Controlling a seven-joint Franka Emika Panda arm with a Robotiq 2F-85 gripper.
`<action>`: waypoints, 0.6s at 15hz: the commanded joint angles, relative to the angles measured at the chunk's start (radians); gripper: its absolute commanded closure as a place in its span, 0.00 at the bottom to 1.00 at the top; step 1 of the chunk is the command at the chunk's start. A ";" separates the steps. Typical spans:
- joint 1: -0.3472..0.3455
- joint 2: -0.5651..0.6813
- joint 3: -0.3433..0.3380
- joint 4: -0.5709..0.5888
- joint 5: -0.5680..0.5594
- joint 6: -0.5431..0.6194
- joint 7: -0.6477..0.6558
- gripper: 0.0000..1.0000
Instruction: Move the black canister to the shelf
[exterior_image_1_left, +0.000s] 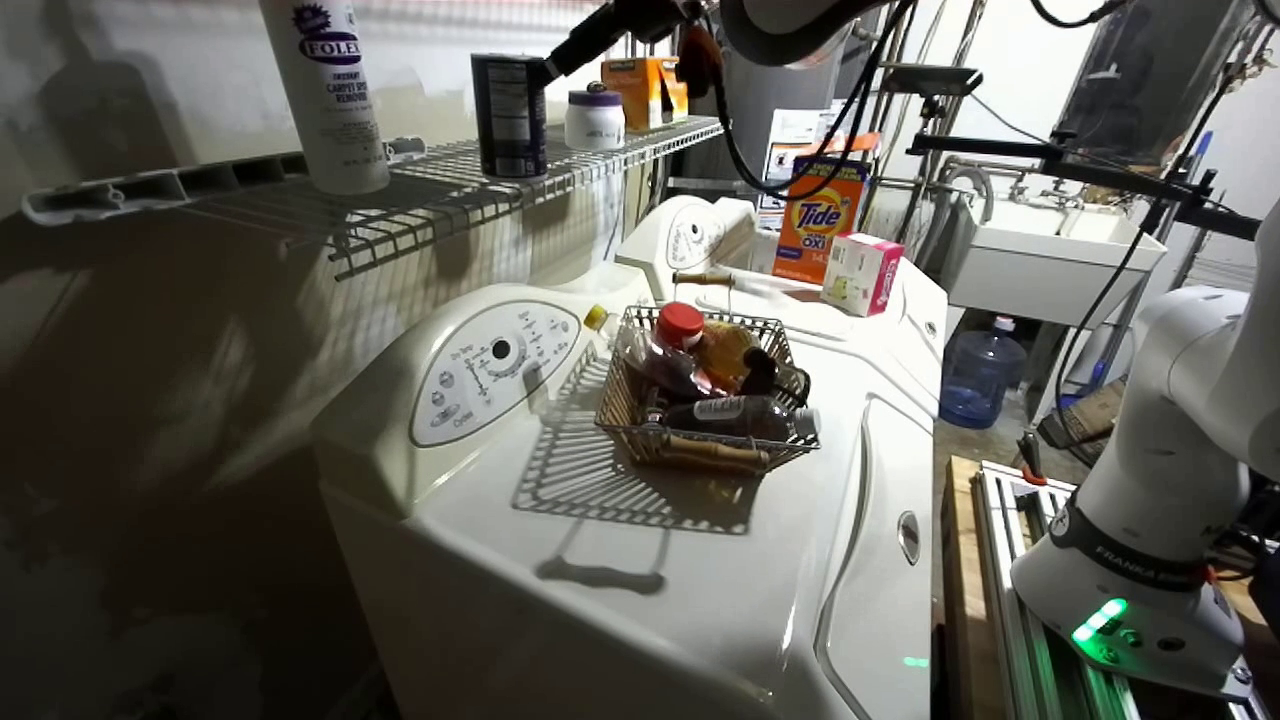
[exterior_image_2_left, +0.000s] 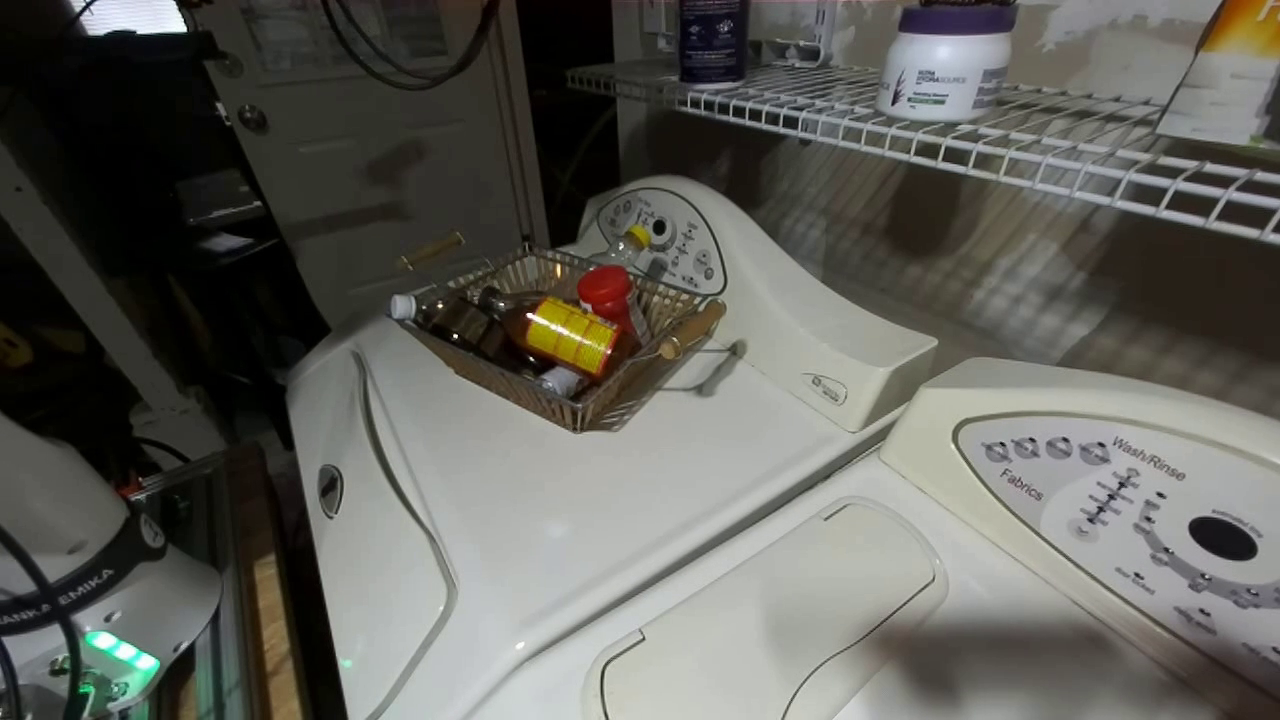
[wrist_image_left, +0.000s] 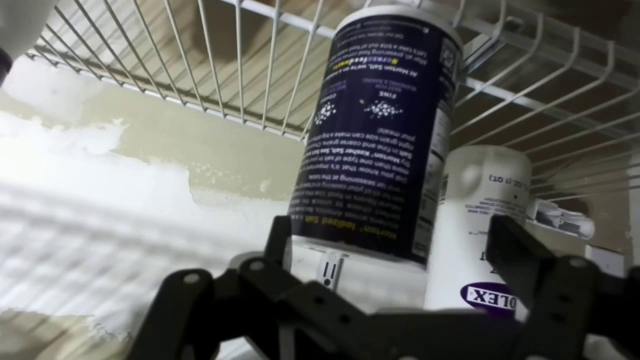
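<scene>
The black canister (exterior_image_1_left: 510, 115), a dark salt cylinder, stands upright on the white wire shelf (exterior_image_1_left: 435, 226). In an exterior view its lower part (exterior_image_2_left: 713, 45) shows at the top edge, on the shelf (exterior_image_2_left: 905, 148). In the wrist view, which is upside down, the canister (wrist_image_left: 380, 130) fills the middle, with the shelf rods (wrist_image_left: 280, 17) above it in the picture. My gripper (wrist_image_left: 392, 240) is open at the canister's upper end. The left finger in the picture is close to the canister's side; whether it touches is unclear. The right finger stands apart from it.
A white spray bottle (exterior_image_1_left: 335, 110) stands close beside the canister, behind the right finger in the wrist view (wrist_image_left: 475, 220). A white jar (exterior_image_1_left: 595, 122) and an orange box (exterior_image_1_left: 632, 95) are on the shelf's other side. Below, a wire basket (exterior_image_1_left: 715, 455) of bottles sits on the machine.
</scene>
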 joint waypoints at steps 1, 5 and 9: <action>-0.020 -0.125 0.042 -0.058 -0.090 -0.148 0.085 0.00; -0.019 -0.213 0.085 -0.078 -0.135 -0.363 0.137 0.00; -0.016 -0.265 0.122 -0.088 -0.160 -0.507 0.195 0.00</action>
